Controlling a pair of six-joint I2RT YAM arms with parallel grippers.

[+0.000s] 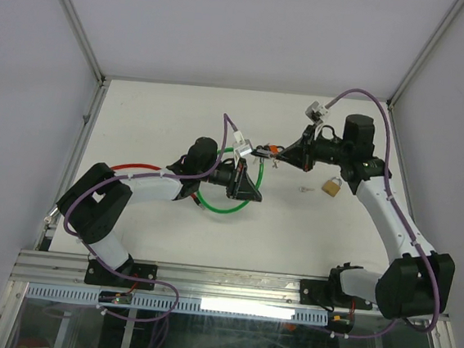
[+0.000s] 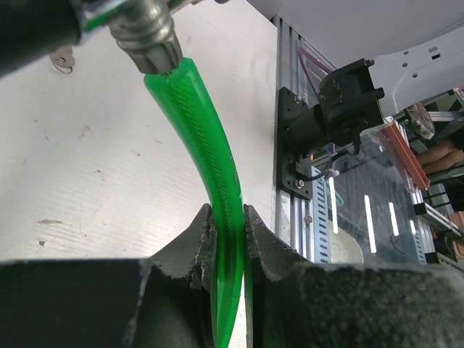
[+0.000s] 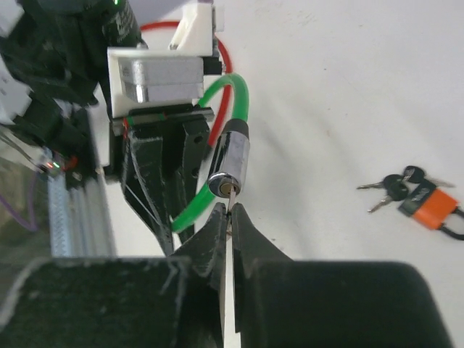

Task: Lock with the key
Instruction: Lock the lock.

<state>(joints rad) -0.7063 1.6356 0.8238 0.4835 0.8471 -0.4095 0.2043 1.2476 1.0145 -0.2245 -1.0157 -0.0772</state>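
A green cable lock (image 1: 230,208) loops over the table's middle. My left gripper (image 2: 228,217) is shut on the green cable (image 2: 209,138), just below its metal end fitting (image 2: 148,36). The lock's chrome cylinder (image 3: 230,163) is held up facing my right gripper (image 3: 230,214). That gripper is shut on the key (image 3: 230,203), whose tip sits in the keyhole on the cylinder's end face. From above, the right gripper (image 1: 269,152) meets the left gripper (image 1: 248,181) near the table's centre.
A brass padlock (image 1: 332,186) and a small loose key (image 1: 303,189) lie under the right arm. An orange padlock (image 3: 429,207) with a bunch of keys (image 3: 390,190) lies beside the right gripper. Walls enclose the table; an aluminium rail (image 1: 229,285) runs along its near edge.
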